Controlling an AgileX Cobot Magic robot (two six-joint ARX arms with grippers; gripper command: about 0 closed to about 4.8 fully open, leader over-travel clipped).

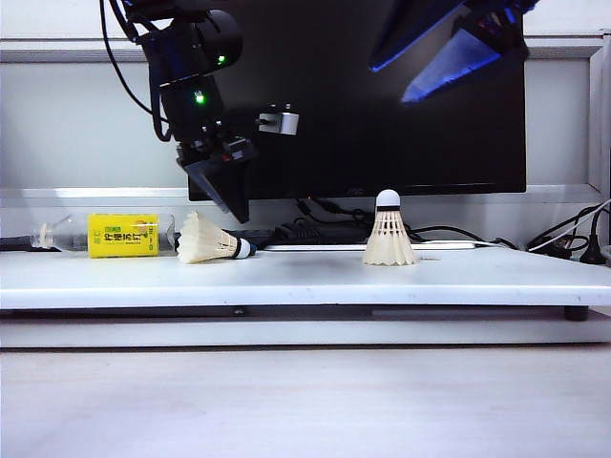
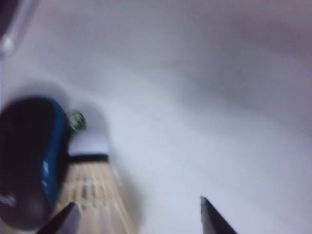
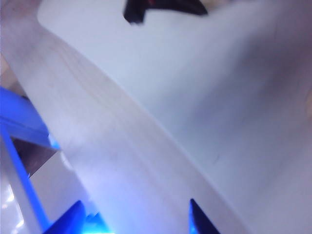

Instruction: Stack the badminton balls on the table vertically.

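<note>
Two badminton balls rest on the white table (image 1: 286, 277). One (image 1: 212, 240) lies on its side at the left, cork tip pointing right. The other (image 1: 389, 232) stands upright on its skirt near the middle, cork up. My left gripper (image 1: 229, 196) hangs just above the lying one, pointing down. In the blurred left wrist view that gripper (image 2: 138, 204) is open, and the lying ball's skirt (image 2: 95, 195) sits close to one fingertip (image 2: 68, 217). My right gripper (image 1: 449, 57) is high at the upper right, far from both. It (image 3: 134, 204) is open and holds nothing.
A plastic bottle with a yellow label (image 1: 119, 235) lies at the back left. A black monitor (image 1: 382, 95) stands behind the table, with cables (image 1: 563, 243) at the right. A blue mouse (image 2: 29, 161) lies right beside the lying ball. Pale wood-grain surface (image 3: 97, 146) runs along the table's front.
</note>
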